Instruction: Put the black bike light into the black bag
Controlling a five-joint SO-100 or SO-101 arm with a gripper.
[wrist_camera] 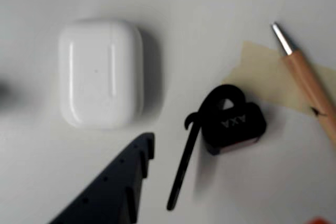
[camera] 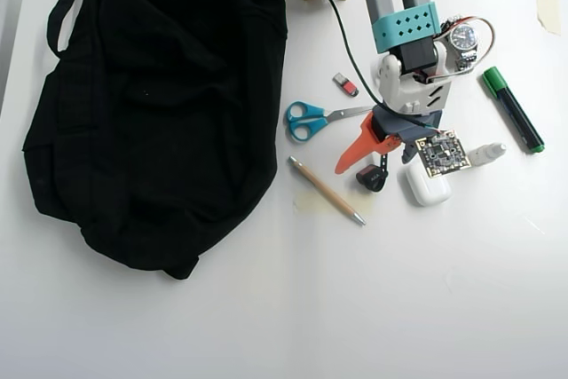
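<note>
here the tool [camera: 383,150] hangs spread just above the counter [camera: 399,308], one dark jaw low in the wrist view, nothing pinched. the bike light [wrist_camera: 233,125] lies just beside that jaw, to its right in the wrist view, strap trailing down toward the camera, between the earbud case [wrist_camera: 100,74] and the pencil [wrist_camera: 310,85]. the bag [camera: 151,104] sits well apart, far left in the overhead view.

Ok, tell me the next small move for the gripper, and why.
Probably lower the open gripper straight down over the bike light and close. The wrist view shows the light lying loose on the table between the earbud case and the pencil, one dark finger beside its strap, nothing held. The bag comes afterwards.
</note>
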